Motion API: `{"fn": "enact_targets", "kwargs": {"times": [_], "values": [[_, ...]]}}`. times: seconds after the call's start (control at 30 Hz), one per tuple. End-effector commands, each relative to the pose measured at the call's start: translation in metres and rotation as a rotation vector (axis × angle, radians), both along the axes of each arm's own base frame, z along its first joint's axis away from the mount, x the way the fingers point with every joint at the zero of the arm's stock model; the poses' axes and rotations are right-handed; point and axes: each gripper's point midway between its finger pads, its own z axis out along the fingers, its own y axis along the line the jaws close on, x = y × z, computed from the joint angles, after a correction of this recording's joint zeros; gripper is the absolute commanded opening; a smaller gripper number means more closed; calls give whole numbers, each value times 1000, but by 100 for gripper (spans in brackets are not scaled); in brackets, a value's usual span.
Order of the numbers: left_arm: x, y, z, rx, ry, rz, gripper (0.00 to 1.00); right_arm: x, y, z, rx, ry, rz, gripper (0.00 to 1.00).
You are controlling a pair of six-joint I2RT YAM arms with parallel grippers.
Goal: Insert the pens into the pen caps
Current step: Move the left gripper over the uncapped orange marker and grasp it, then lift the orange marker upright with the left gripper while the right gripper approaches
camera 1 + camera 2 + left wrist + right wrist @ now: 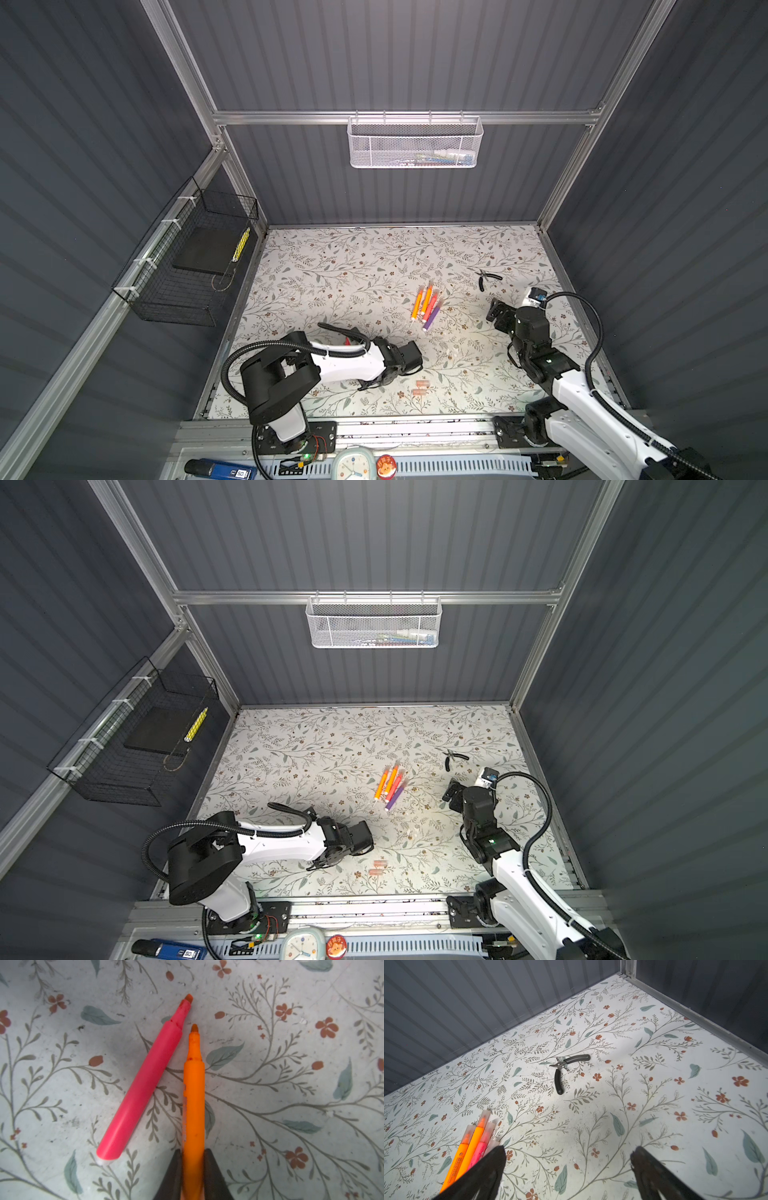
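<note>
In the left wrist view my left gripper (193, 1151) is shut on the rear part of an uncapped orange pen (194, 1093) lying on the floral mat. An uncapped pink pen (143, 1088) lies beside it, untouched. In both top views that gripper (370, 383) (322, 864) sits low at the front left and hides these two pens. Two pinkish pen caps (422, 386) (377, 867) lie just right of it. Several capped pens (426, 307) (390, 787) (471, 1147) lie bunched mid-table. My right gripper (569, 1159) (494, 309) hangs open and empty, right of that bunch.
Black-handled pliers (486, 277) (560, 1070) lie at the back right, beyond my right gripper. A few clear caps (453, 353) lie between the two arms. A black wire basket (187, 266) hangs on the left wall and a white mesh basket (415, 143) on the back wall.
</note>
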Motion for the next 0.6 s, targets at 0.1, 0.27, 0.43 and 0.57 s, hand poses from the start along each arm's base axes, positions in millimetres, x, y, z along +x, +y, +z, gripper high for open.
{"fn": "enact_targets", "kwargs": {"times": [0.1, 0.27, 0.43, 0.57], "values": [[10, -8, -18, -54, 74, -80, 9, 0, -1, 10, -1, -32, 0, 96], [41, -42, 27, -57, -57, -342, 4, -3, 0, 13, 25, -43, 3, 95], [58, -88, 75, -131, -206, -639, 0, -7, 75, 15, 328, -54, 316, 94], [51, -126, 102, -233, -316, -880, 0, -22, 148, 41, 484, -79, 564, 95]]}}
